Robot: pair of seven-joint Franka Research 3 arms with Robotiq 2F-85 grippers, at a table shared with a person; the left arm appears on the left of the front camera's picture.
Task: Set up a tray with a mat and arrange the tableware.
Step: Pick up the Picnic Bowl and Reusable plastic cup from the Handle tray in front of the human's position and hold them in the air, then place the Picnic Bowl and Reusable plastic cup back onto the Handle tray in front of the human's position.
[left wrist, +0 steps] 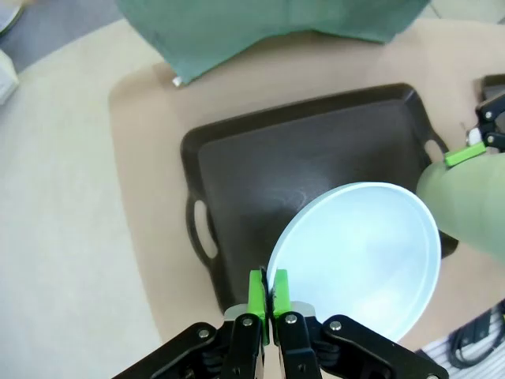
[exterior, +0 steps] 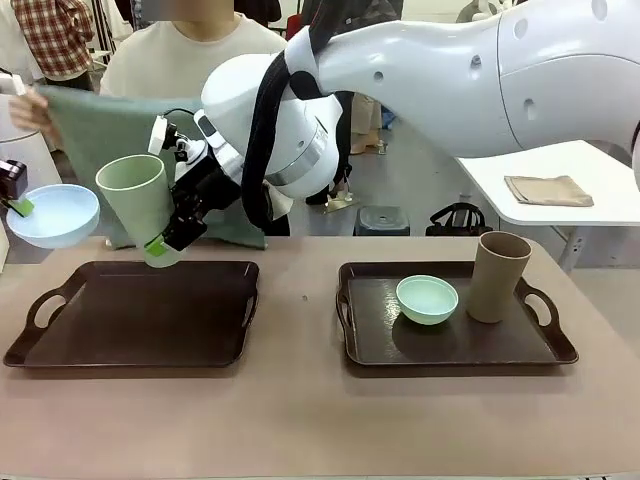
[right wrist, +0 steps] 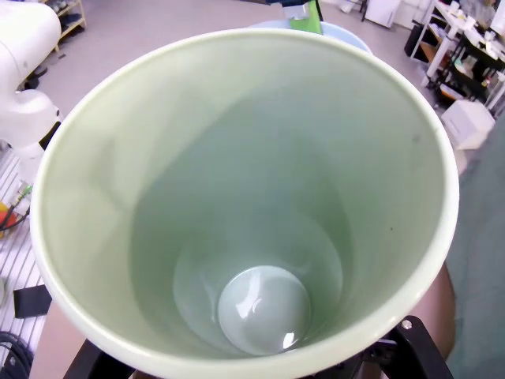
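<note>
Mat [exterior: 90, 125], a green cloth, hangs in the front view from the person's hand [exterior: 25, 108] behind the left tray [exterior: 130, 320], which lies bare on the desk [exterior: 300, 420]. The right arm reaches across the middle. Its right tool [exterior: 160, 248] is clamped on the base of the pale green cup [exterior: 137, 200], which tilts in the air just above that tray's far rim. At the picture's left edge the left tool [exterior: 18, 205] pinches the pale blue bowl [exterior: 52, 215], held off the tray's left side. The mint green bowl [exterior: 427, 299] and tan-brown cup [exterior: 498, 276] stand near each other in the right tray [exterior: 400, 345].

From the left wrist, the green pads [left wrist: 257, 296] are closed on the bowl's rim. The bowl hovers over a corner of the bare tray, the cup is just beside it, and the mat lies beyond the far rim.

The right wrist looks down into the empty cup, which hides that tool's own fingers. The bowl's rim peeks past the cup's lip.

The task looks barely begun: the mat is not yet laid and no piece is arranged. The tray floor is open, but its raised rim and handles need clearing. The cup hangs between mat and tray, so it likely has to give way first.
</note>
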